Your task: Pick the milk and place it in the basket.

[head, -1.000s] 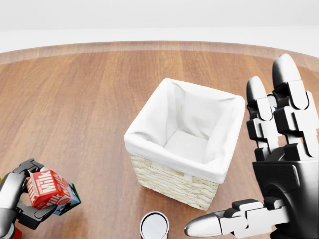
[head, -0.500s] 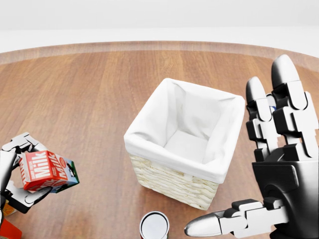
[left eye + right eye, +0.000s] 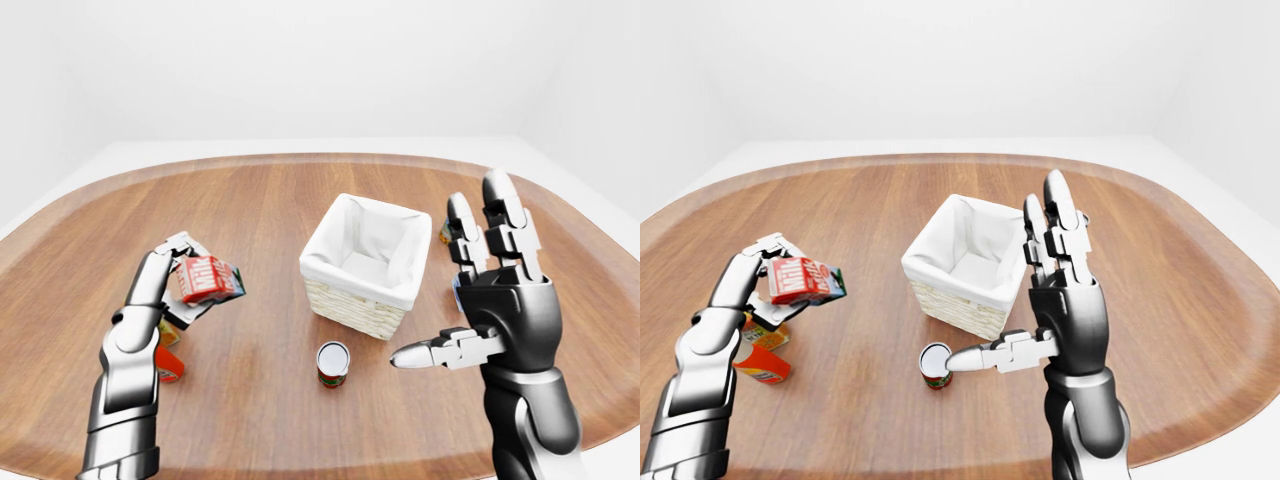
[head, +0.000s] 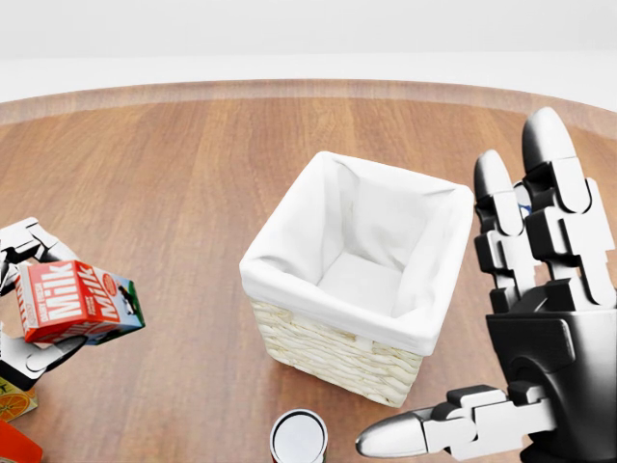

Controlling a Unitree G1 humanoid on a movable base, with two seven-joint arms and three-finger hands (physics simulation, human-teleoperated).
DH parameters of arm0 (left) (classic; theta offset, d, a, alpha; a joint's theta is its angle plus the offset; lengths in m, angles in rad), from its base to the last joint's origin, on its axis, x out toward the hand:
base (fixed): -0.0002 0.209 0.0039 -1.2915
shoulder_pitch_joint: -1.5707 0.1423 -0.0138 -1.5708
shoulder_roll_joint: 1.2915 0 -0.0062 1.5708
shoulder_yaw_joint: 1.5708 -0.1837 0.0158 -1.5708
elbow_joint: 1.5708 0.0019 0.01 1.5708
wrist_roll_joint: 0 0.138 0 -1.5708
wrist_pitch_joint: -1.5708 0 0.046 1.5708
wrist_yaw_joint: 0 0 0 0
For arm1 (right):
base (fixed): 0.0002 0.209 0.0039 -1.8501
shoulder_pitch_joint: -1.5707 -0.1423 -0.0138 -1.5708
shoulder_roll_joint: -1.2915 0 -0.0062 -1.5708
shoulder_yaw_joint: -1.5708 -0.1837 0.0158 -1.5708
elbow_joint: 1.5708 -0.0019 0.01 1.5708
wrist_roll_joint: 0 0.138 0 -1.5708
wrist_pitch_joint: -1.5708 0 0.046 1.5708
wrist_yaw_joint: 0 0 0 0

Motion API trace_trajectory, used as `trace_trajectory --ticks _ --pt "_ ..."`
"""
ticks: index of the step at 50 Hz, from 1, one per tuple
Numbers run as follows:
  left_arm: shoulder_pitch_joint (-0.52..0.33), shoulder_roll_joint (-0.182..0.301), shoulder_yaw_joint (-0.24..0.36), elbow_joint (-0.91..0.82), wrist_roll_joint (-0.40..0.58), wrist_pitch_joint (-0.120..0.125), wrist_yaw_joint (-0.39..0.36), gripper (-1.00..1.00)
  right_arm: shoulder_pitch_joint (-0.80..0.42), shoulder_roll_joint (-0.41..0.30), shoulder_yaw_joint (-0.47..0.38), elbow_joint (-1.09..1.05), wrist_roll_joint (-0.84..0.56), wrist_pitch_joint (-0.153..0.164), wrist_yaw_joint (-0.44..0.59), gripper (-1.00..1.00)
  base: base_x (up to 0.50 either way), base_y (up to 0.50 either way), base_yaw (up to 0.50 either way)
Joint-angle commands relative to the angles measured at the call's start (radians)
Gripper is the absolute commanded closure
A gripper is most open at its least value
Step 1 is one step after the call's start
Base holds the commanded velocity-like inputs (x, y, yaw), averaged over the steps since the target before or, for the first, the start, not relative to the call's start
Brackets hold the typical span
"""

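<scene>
On the left side of the table [image 3: 300, 190], your left hand [image 3: 172, 280] has its fingers closed around the milk [image 4: 72, 302], which lies tilted on its side in the air, well apart from the basket [image 4: 352, 270]. Between them you see only bare wood. Near the basket stands a can [image 3: 333, 362], and just below the milk are an orange carton [image 3: 763, 335] and a red item [image 3: 762, 366]. Your right hand [image 3: 500, 300] is spread wide, right of the basket.
</scene>
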Motion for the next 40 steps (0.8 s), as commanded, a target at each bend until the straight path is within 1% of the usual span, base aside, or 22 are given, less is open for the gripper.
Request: trace_trajectory --ticks 1,8,16,21,31,40 --pt "-0.019 0.005 0.024 -0.148 -0.073 0.031 -0.021 1.00 -0.001 0.000 0.002 -0.001 0.000 0.000 -0.002 -1.00 0.00 0.00 0.00" --pt "-0.031 0.009 0.021 -0.199 -0.053 0.031 -0.045 1.00 -0.002 0.000 0.002 -0.001 -0.001 0.000 -0.003 -1.00 0.00 0.00 0.00" --pt "-0.065 0.024 0.034 -0.268 -0.063 0.031 -0.072 1.00 0.000 -0.001 -0.003 -0.005 0.003 0.000 -0.001 -1.00 0.00 0.00 0.00" --pt "-0.067 0.026 0.025 -0.270 -0.044 0.031 -0.078 1.00 -0.001 0.000 -0.002 0.003 0.001 0.000 0.000 -1.00 0.00 0.00 0.00" --pt "-0.087 0.040 0.037 -0.356 -0.035 0.031 -0.113 1.00 -0.001 0.000 -0.002 0.000 0.001 0.000 0.000 -1.00 0.00 0.00 0.00" --pt "-0.089 0.037 0.037 -0.417 -0.025 0.031 -0.134 1.00 0.002 0.000 0.002 -0.001 -0.002 0.000 -0.001 -1.00 0.00 0.00 0.00"
